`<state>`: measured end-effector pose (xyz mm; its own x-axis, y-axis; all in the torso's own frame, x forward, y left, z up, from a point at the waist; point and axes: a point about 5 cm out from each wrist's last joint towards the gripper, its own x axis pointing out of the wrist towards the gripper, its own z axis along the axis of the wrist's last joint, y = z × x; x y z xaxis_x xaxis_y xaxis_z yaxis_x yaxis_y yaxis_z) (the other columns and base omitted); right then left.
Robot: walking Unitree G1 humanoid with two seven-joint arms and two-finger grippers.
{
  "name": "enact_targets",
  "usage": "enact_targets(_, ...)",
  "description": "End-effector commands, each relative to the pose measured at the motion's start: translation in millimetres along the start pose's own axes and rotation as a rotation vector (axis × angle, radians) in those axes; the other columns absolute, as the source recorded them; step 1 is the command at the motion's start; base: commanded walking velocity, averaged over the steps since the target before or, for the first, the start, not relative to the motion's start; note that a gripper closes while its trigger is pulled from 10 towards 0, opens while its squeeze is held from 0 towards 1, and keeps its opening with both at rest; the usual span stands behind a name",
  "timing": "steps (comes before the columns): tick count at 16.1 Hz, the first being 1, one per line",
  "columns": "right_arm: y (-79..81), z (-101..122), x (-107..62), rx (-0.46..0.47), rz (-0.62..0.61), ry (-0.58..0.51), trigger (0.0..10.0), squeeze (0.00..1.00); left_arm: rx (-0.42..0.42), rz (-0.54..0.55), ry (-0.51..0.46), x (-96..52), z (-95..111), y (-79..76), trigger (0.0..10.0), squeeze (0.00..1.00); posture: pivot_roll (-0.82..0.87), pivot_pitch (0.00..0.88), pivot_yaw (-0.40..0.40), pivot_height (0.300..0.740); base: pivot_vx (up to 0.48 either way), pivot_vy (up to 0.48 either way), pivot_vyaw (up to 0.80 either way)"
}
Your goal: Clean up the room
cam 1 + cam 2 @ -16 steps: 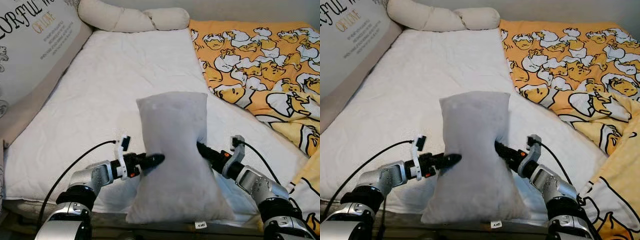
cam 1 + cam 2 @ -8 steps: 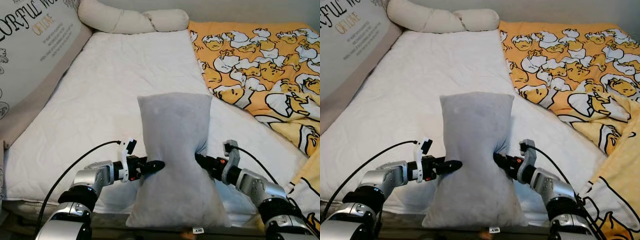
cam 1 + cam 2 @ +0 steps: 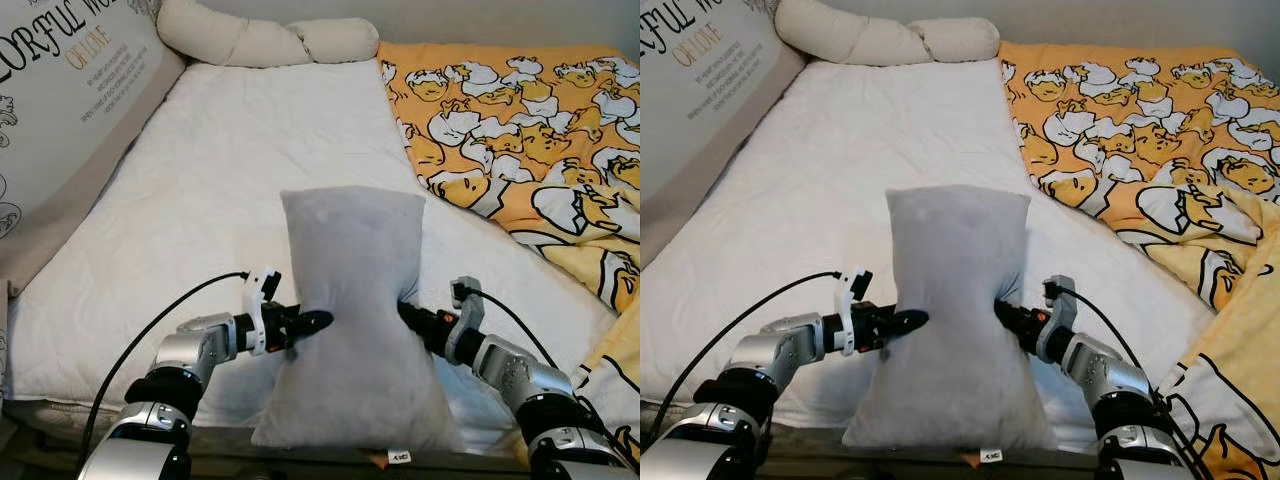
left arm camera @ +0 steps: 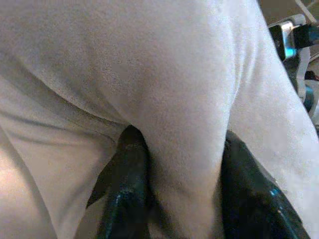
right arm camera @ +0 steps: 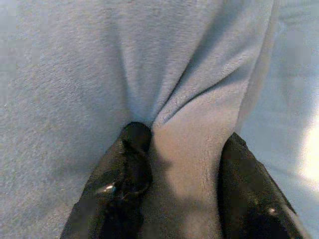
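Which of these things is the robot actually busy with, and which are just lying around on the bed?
In use:
grey pillow, upright at the bed's near edge
left gripper, pinching its left side
right gripper, pinching its right side

Lying about:
orange cartoon blanket
cream bolster
lettered cushion
white mattress

Claw tips buried in pillow (image 3: 350, 300)

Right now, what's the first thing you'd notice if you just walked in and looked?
A gray pillow standing upright at the near edge of the white bed, pinched at its middle by the left gripper on one side and the right gripper on the other. Next comes the bright orange cartoon blanket, rumpled over the bed's right side.
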<state>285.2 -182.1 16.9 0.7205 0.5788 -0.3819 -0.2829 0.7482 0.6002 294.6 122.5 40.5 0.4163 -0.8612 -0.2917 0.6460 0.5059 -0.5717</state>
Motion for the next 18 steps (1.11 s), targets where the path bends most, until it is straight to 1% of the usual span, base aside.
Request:
enact_targets(1,2.0,-8,2.6,0.002,-0.009,0.014,0.0,0.0,0.014,-0.02,0.002,6.0,2,-4.5,0.0,0.0,-0.11,0.0,0.055,0.74,0.0,0.0,0.0)
enact_targets(4,5.0,-12,1.6,0.027,0.005,0.012,0.0,0.0,0.017,-0.002,-0.008,6.7,3,-3.7,0.0,0.0,-0.11,0.0,0.072,0.74,0.0,0.0,0.0)
enact_targets(6,10.6,-5,4.0,0.053,0.026,-0.04,0.0,0.0,0.063,0.007,-0.004,9.1,8,-6.2,0.0,0.0,-0.09,0.0,0.051,0.74,0.0,0.0,0.0)
enact_targets(7,13.9,0,6.4,0.042,0.034,-0.053,0.0,0.0,0.07,0.011,-0.045,9.2,15,-7.2,0.0,0.0,-0.08,0.0,0.043,0.74,0.0,0.0,0.0)
enact_targets(8,18.3,6,9.2,0.04,0.051,-0.077,0.0,0.0,0.095,0.036,-0.094,8.5,24,-7.4,0.0,0.0,-0.08,0.0,0.044,0.74,0.0,0.0,0.0)
enact_targets(9,20.5,10,10.3,0.032,0.058,-0.088,0.0,0.0,0.101,0.052,-0.117,8.1,28,-7.3,0.0,0.0,-0.08,0.0,0.048,0.74,0.0,0.0,0.0)
enact_targets(10,25.7,23,11.3,0.003,0.067,-0.125,0.0,0.0,0.114,0.071,-0.171,7.9,41,-9.6,0.0,0.0,-0.08,0.0,0.051,0.74,0.0,0.0,0.0)
enact_targets(11,26.9,28,11.0,-0.026,0.061,-0.145,0.0,0.0,0.126,0.067,-0.184,8.3,46,-11.6,0.0,0.0,-0.08,0.0,0.05,0.74,0.0,0.0,0.0)
enact_targets(13,31.3,54,10.2,-0.103,-0.009,-0.273,0.0,0.0,0.187,0.073,-0.244,8.8,67,-20.4,0.0,0.0,-0.08,0.0,0.054,0.74,0.0,0.0,0.0)
enact_targets(14,36.4,63,10.0,-0.167,-0.032,-0.337,0.0,0.0,0.214,0.094,-0.296,8.1,77,-24.5,0.0,0.0,-0.09,0.0,0.068,0.74,0.0,0.0,0.0)
enact_targets(15,40.9,65,10.1,-0.222,-0.042,-0.351,0.0,0.0,0.247,0.122,-0.315,7.8,79,-27.6,0.0,0.0,-0.1,0.0,0.075,0.74,0.0,0.0,0.0)
enact_targets(16,43.5,64,10.0,-0.235,-0.039,-0.348,0.1,0.0,0.28,0.139,-0.301,8.2,77,-28.6,0.0,0.0,-0.1,0.0,0.074,0.74,0.0,0.0,0.0)
enact_targets(17,49.1,64,7.8,-0.219,-0.038,-0.39,0.5,0.0,0.342,0.179,-0.28,8.8,72,-31.1,0.0,0.0,-0.08,0.0,0.062,0.74,0.0,0.0,0.0)
enact_targets(18,49.4,64,7.4,-0.215,-0.04,-0.399,0.5,0.0,0.35,0.185,-0.281,8.7,72,-31.6,0.0,0.0,-0.08,0.0,0.059,0.74,0.0,0.0,0.0)
